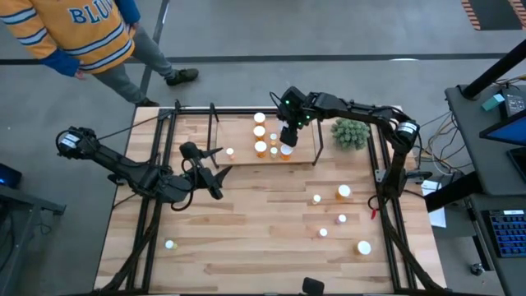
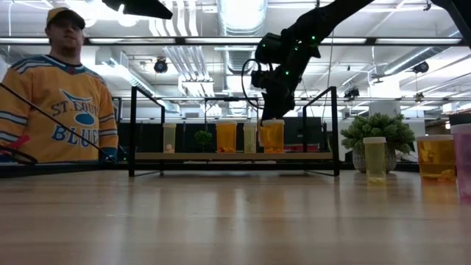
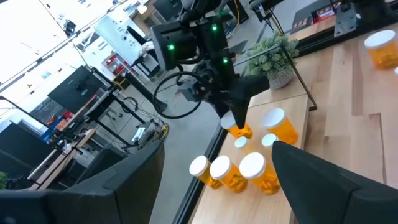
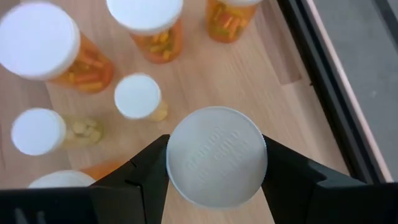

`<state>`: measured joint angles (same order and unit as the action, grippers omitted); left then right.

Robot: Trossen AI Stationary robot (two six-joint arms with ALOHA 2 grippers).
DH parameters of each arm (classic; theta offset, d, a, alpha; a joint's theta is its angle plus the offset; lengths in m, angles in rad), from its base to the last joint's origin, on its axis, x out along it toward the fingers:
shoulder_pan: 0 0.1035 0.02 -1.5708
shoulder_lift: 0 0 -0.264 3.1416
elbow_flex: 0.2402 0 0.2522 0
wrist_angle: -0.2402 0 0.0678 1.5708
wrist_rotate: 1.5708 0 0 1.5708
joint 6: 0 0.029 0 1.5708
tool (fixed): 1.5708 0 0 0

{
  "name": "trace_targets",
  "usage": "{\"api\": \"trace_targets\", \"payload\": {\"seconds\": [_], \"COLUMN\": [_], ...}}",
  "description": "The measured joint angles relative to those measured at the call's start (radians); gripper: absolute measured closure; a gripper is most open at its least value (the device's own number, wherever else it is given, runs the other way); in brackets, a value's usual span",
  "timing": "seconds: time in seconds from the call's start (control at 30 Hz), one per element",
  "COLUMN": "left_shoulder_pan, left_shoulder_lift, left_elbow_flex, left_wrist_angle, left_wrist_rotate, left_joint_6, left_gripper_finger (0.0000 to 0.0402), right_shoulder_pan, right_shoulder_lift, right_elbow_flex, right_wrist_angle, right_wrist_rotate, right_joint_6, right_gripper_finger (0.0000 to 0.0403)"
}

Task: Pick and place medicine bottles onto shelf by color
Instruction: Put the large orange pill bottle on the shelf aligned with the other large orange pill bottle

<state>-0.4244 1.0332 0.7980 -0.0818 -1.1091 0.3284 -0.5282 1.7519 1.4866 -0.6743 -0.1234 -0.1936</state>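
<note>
Overhead, the right tool (image 1: 287,136) stood over the shelf (image 1: 304,158), its two fingers pinching the white cap of an orange medicine bottle (image 2: 272,137) that, seen from table height, sat on or just above the shelf board at the right end of the row. In the right wrist view the held cap (image 4: 217,157) filled the gap between the fingers, and raised lettering on it was visible but too faint to read. Other white-capped bottles (image 1: 260,125) were grouped on the shelf beside it, large orange ones mixed with smaller pale ones. Five more bottles (image 1: 343,191) stood scattered on the right half of the table (image 1: 263,247), and a single one (image 1: 170,244) stood near its left front. The left tool (image 1: 215,172) hung over the table's left half, near the shelf's left end, its fingers spread with nothing between them. A green spiky plant (image 1: 351,132) stood just beside the shelf's right end. Behind the table stood a person (image 2: 59,96) in a yellow jersey lettered "ST. LOUIS BLUES", partly hidden at the edges.
</note>
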Motion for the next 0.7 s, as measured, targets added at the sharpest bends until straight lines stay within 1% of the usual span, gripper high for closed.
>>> {"api": "trace_targets", "payload": {"seconds": [0.23,0.5,0.7], "left_shoulder_pan": [0.000,0.000,0.000], "left_shoulder_lift": [0.000,0.000,0.000], "left_elbow_flex": [0.002,0.001,0.001], "left_wrist_angle": [0.000,0.000,0.000], "left_wrist_rotate": [0.000,0.000,0.000], "left_joint_6": [0.000,0.000,0.000], "left_gripper_finger": [0.0121,0.0121,0.0121], "right_shoulder_pan": [0.000,0.000,0.000], "right_shoulder_lift": [0.000,0.000,0.000], "right_elbow_flex": [-0.025,-0.025,-0.024], "right_wrist_angle": [0.007,0.009,0.007], "right_wrist_rotate": [0.000,0.003,-0.001], "right_joint_6": [0.007,0.031,0.033], "right_gripper_finger": [0.0205,0.0168,0.0172]}}
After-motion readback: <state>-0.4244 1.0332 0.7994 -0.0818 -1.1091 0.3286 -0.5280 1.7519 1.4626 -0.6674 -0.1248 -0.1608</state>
